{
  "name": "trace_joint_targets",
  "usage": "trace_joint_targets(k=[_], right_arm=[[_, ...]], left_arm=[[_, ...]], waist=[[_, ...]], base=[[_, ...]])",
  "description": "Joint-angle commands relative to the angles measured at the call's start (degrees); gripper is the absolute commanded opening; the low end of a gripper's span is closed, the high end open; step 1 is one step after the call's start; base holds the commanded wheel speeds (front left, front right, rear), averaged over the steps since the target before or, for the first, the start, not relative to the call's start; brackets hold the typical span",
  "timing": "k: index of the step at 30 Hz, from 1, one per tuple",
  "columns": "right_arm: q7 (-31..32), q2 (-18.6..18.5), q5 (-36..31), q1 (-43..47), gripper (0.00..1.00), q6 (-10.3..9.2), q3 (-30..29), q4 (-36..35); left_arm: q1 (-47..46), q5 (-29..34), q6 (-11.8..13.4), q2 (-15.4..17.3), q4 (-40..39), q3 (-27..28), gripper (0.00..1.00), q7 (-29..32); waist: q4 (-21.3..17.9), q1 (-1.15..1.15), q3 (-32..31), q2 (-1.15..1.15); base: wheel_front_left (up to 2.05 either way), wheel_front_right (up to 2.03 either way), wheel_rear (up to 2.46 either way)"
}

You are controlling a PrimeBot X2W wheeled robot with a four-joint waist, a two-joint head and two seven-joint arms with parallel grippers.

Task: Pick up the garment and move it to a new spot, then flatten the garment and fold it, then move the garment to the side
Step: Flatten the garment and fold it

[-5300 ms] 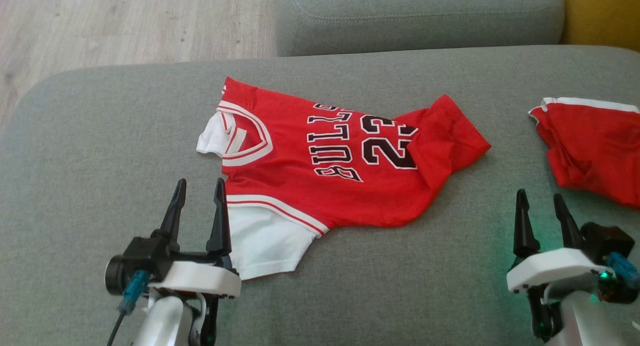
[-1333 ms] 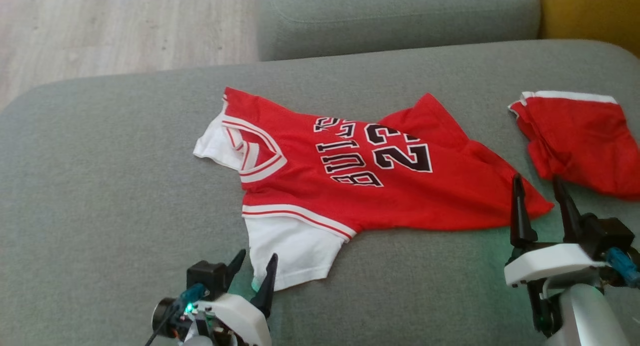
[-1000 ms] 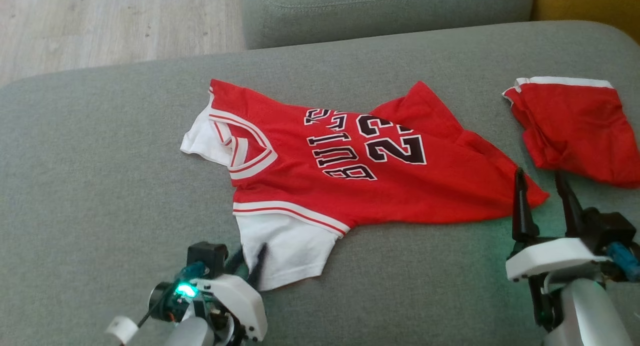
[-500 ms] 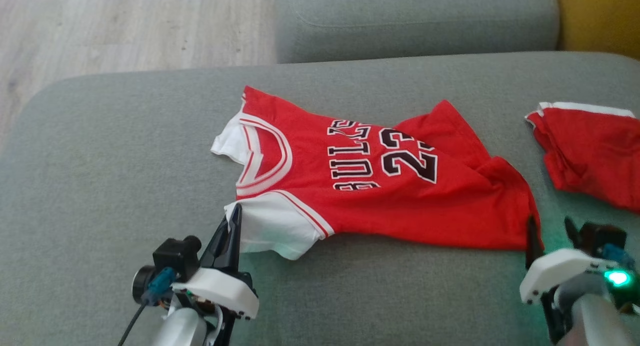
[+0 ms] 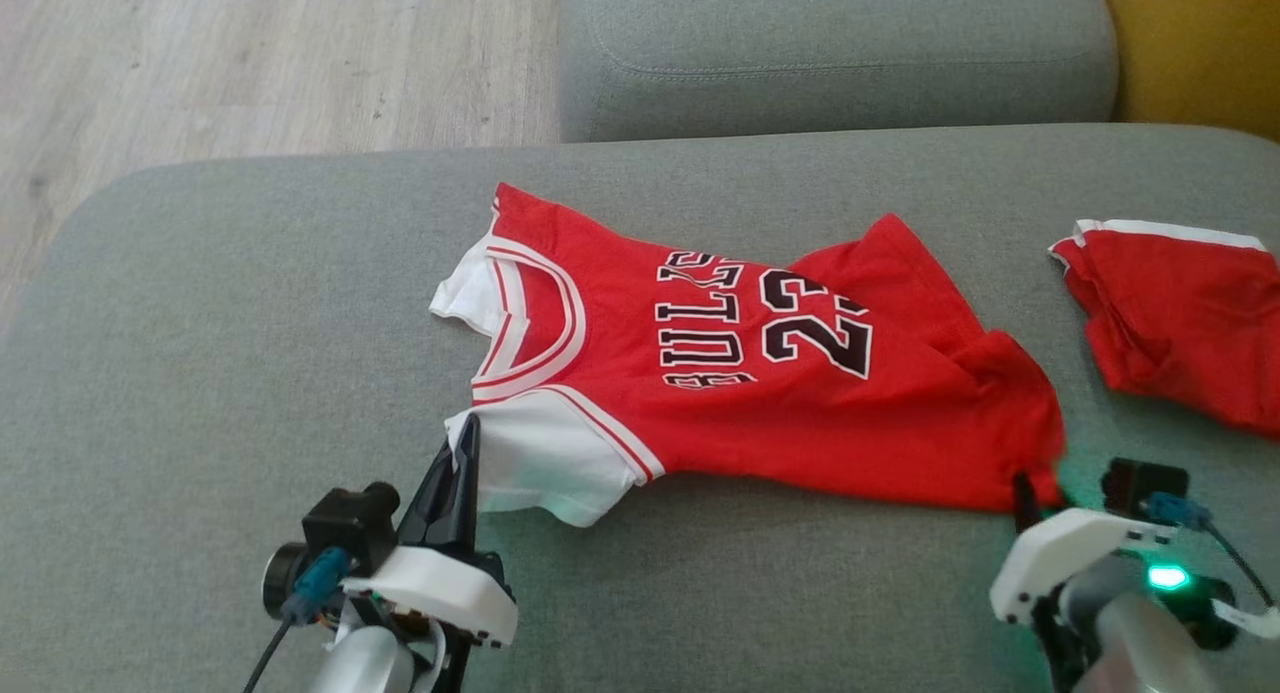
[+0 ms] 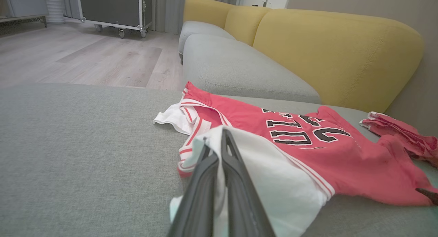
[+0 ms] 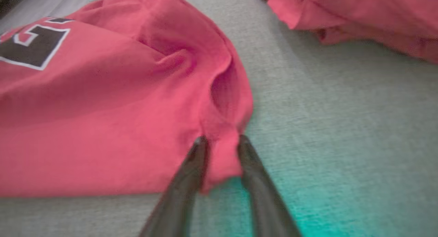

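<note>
The garment (image 5: 760, 403) is a red jersey with black lettering and white sleeves, spread on the grey sofa cushion (image 5: 250, 303). My left gripper (image 5: 468, 428) is shut on the near white sleeve and holds its edge raised; the left wrist view shows the white cloth pinched between the closed fingers of the left gripper (image 6: 215, 137). My right gripper (image 5: 1040, 488) sits low at the jersey's near right hem corner. In the right wrist view the right gripper (image 7: 221, 139) has its fingers still apart, straddling the bunched red corner of the garment (image 7: 102, 110).
A second red garment (image 5: 1180, 323) with a white band lies crumpled at the right, close to my right gripper. Another grey cushion (image 5: 830, 53) lies behind, yellow backrests (image 6: 335, 55) beyond it. Wood floor (image 5: 250, 63) borders the cushion's far left edge.
My left gripper closed on the white sleeve and lifted its edge. My right gripper dropped to the hem corner and its fingers came closer together. The head camera also shifted.
</note>
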Motion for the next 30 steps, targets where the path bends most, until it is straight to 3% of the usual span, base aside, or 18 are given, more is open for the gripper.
trace_joint_targets(k=[1,9,15,18,23,30], right_arm=[[-0.87,0.02,1.75,-1.92,0.00,-0.04,3.26,-0.25],[-6.21,0.02,9.09,-5.15,0.00,-0.04,9.01,-5.96],[-8.89,0.02,11.66,-10.05,0.00,-0.04,11.34,-18.38],[-9.38,-0.13,11.19,-11.99,0.00,-0.04,11.95,-26.39],[-6.49,-1.16,9.84,-12.00,0.00,-0.04,12.68,-40.01],[3.51,-0.74,8.54,-7.95,0.00,-0.04,10.47,-57.87]], left_arm=[[-1.28,-0.50,0.42,0.97,-2.04,1.97,0.00,-0.81],[-2.93,-2.08,1.35,2.08,-4.35,4.90,0.00,-2.81],[-9.54,-3.61,1.29,3.76,-11.43,8.48,0.00,-4.06],[-13.63,-2.28,2.70,5.36,-16.59,9.96,0.00,-4.24],[-17.28,-1.54,5.33,6.56,-27.12,12.12,0.00,-2.91],[-17.97,-4.68,7.99,7.14,-40.91,14.81,0.00,3.68]], waist=[[-0.21,0.00,-0.09,0.00],[-1.17,0.00,-1.68,0.00],[-1.99,0.00,-3.37,0.00],[-2.27,0.00,-4.14,0.00],[-2.76,0.00,-4.77,0.00],[-2.73,0.00,-2.71,0.00]], base=[[0.00,0.00,0.00],[0.00,0.00,0.00],[0.00,0.00,0.00],[0.00,0.00,0.00],[0.00,0.00,0.00],[0.00,0.00,0.00]])
